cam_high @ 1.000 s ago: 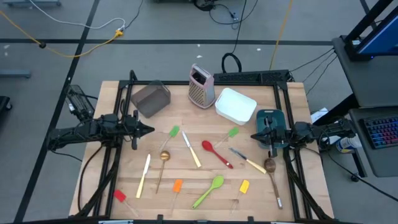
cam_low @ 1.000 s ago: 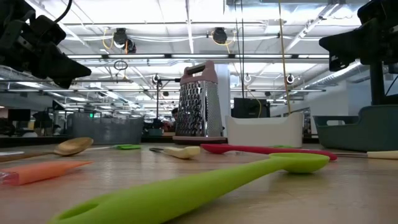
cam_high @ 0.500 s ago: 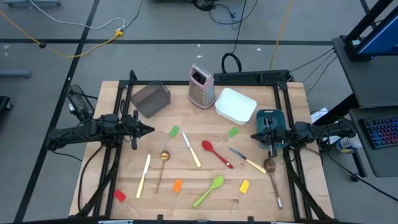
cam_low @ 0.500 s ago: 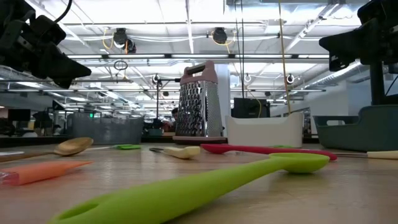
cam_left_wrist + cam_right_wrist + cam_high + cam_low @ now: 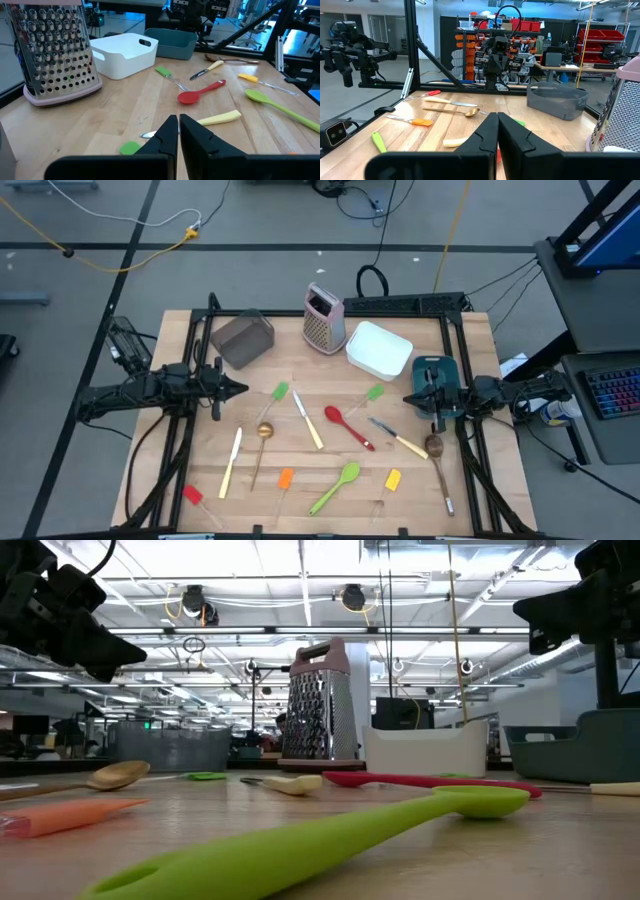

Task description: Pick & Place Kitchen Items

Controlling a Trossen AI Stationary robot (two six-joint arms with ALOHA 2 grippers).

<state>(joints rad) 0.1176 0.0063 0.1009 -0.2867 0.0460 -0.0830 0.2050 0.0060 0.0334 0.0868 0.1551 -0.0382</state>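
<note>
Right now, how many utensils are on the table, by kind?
Spoons: 4 - red spoon, green spoon, gold spoon, wooden spoon
Mini spatulas: 5 - two green spatulas, orange spatula, yellow spatula, red spatula
Cream-handled knives: 3
Total: 12

High cam: slanting down, far off, takes in whole table (image 5: 330,380) and both arms. Low cam: at tabletop height, very near the green spoon (image 5: 330,840), looks level across to the grater (image 5: 322,700) and the room behind. Left wrist cam faces across the table toward the grater (image 5: 52,50) and white bin (image 5: 125,52); right wrist cam faces opposite, probably. All share the grater.
</note>
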